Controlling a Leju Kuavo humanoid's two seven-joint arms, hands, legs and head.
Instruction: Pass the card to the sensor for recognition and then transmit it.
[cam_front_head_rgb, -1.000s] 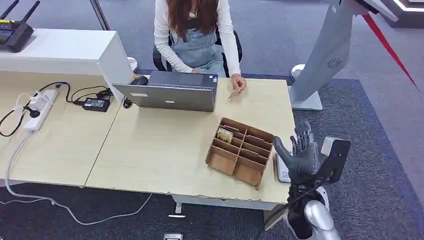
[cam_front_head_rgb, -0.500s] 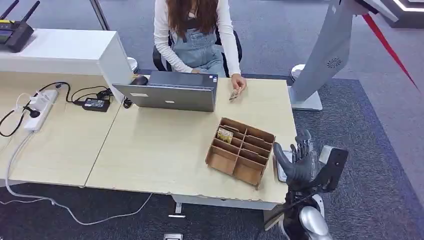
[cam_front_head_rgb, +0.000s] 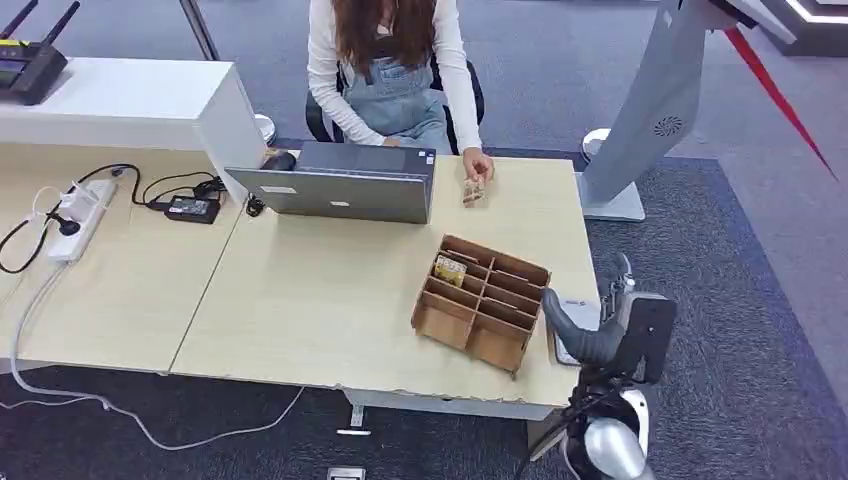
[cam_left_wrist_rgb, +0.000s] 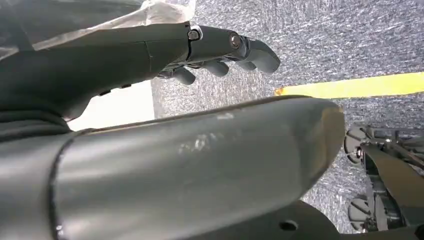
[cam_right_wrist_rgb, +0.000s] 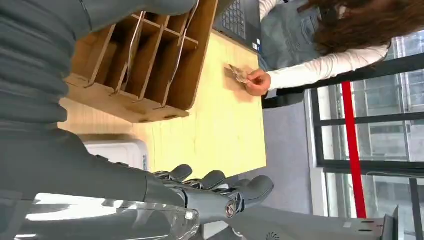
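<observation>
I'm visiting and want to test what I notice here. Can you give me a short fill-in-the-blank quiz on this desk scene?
1. The cardboard organizer has a card standing in one of its ____ compartments.
2. The person's hand holds a card beside the ____.
3. The right hand hovers at the desk's edge, holding ____.
4. The white sensor lies between the organizer and the ____ hand.

Missing words: far; laptop; nothing; right
</observation>
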